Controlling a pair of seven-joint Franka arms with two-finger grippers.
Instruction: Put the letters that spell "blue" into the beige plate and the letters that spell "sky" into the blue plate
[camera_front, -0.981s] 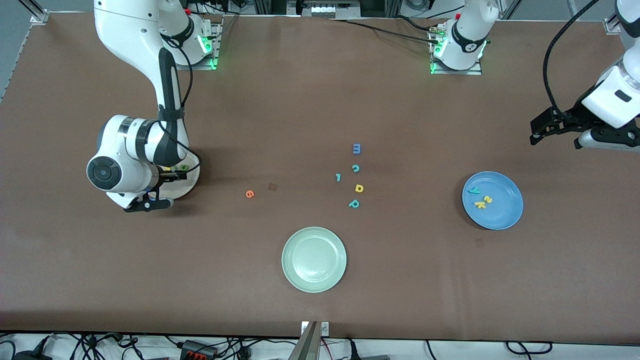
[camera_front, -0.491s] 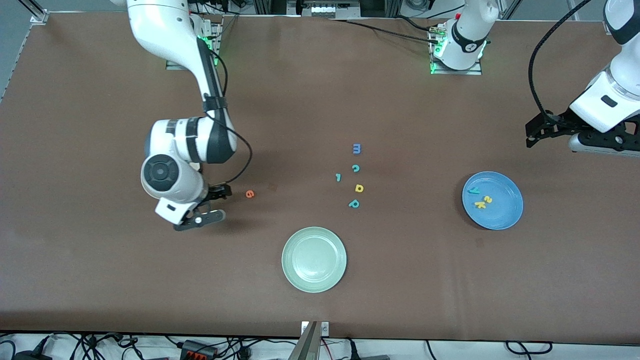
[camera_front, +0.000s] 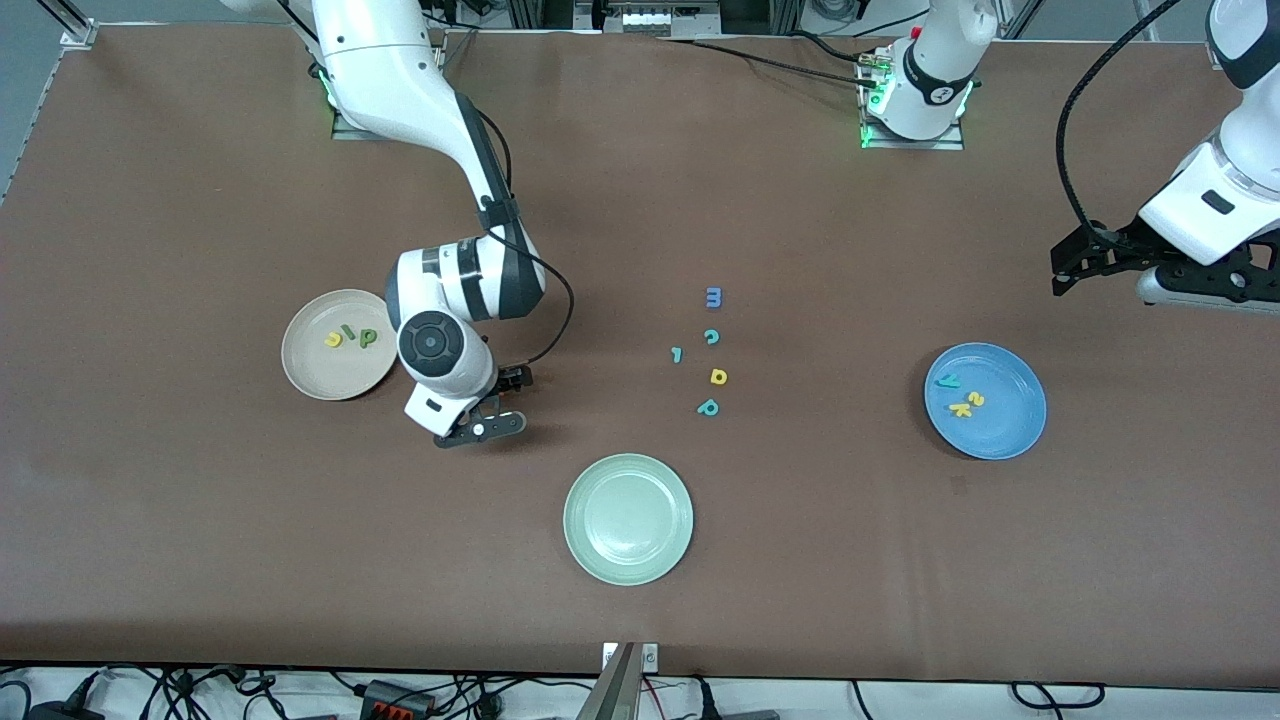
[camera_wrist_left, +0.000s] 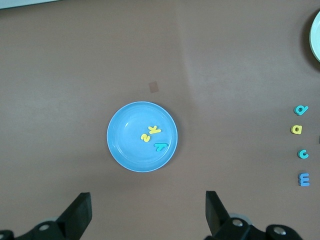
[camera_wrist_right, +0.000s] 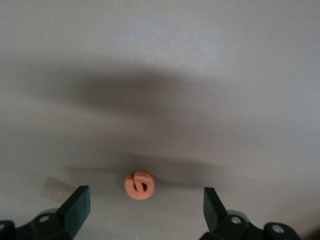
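Letters for "sky" already lie in the blue plate (camera_front: 985, 401), at three o'clock on the table in the front view, while the beige plate (camera_front: 338, 344) at nine o'clock holds a yellow u (camera_front: 334, 340), a dark green l (camera_front: 349, 334) and a green b (camera_front: 368, 338). Between them the right gripper (camera_front: 499, 402) hangs low, jaws spread; the left gripper (camera_front: 1110, 262) waits up past the blue plate, jaws spread too. Left wrist view: the blue plate sits dead centre, its three letters together. Right wrist view: the orange e (camera_wrist_right: 139, 185) lies at six o'clock between the spread fingers. Fetching the e looks like the step in hand; next comes a straight descent and a pinch.
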